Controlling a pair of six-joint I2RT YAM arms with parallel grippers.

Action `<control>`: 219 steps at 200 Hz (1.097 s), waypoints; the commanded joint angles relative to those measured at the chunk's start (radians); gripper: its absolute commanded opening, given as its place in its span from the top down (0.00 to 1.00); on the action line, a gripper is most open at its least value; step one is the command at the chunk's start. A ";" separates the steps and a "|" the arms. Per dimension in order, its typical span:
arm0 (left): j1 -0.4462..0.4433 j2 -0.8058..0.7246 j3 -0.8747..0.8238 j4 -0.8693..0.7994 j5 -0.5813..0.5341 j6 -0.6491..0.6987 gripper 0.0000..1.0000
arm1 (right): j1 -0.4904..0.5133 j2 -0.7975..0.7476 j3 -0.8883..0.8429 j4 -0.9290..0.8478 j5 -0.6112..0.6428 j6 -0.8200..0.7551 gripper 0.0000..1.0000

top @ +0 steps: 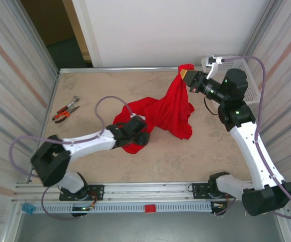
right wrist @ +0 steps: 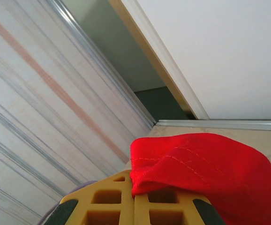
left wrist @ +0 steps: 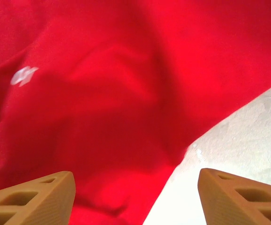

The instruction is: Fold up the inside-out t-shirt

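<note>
Hanging from the right hand (top: 188, 75), which is clamped on a hemmed edge, the red inside-out t-shirt (top: 168, 108) drapes down to the table (top: 211, 151), its lower bunch lying at the left hand (top: 141, 135), whose fingers (left wrist: 37, 197) stand apart, holding nothing

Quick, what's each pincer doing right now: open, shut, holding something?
Left pincer: open, close over the red t-shirt, gripping nothing.
Right pincer: shut on an edge of the t-shirt, lifted off the table.
</note>
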 commanded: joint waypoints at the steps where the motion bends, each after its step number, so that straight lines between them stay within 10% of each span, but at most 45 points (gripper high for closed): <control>1: -0.036 0.075 0.053 -0.086 -0.125 0.078 0.30 | -0.010 -0.022 -0.013 0.018 0.013 -0.020 1.00; 98: -0.084 0.071 -0.094 -0.139 -0.201 -0.001 0.41 | -0.096 -0.001 0.026 0.018 -0.005 0.002 1.00; 158: -0.066 -0.042 -0.168 -0.212 -0.270 -0.055 0.74 | -0.166 0.022 0.137 -0.020 -0.020 0.010 1.00; 219: 0.092 -0.287 -0.253 -0.283 -0.269 -0.045 0.60 | -0.300 -0.010 0.144 -0.031 -0.022 0.082 1.00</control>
